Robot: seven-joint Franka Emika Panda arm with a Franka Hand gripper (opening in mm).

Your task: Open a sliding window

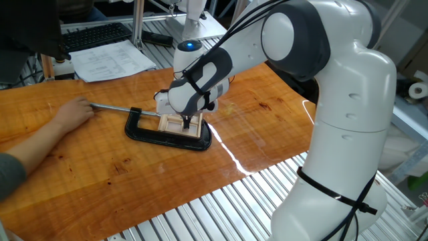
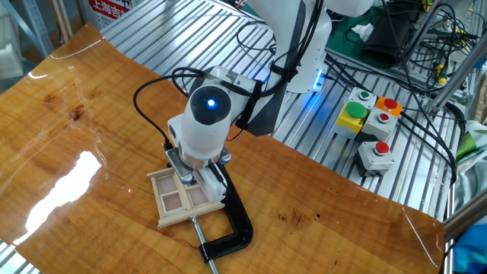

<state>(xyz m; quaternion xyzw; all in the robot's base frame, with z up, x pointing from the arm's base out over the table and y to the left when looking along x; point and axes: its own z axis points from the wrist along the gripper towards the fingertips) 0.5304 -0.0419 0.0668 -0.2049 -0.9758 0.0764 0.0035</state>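
The gripper [image 2: 188, 176] is pressing down into the clamped sliding window [image 2: 181, 199], its opening hidden from view, seemingly mid-slide and needing a steady sideways push next.

Pale wooden sliding window [image 2: 177, 199], black C-clamp [image 2: 237, 225], glossy orange-brown table [image 2: 68, 137].

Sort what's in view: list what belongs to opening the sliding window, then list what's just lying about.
Belongs to the job:
- sliding window
- gripper, down on the window
- black C-clamp, around the window's frame
- person's hand at the clamp's steel rod

Just lying about:
- papers
- keyboard
- button boxes
- cables
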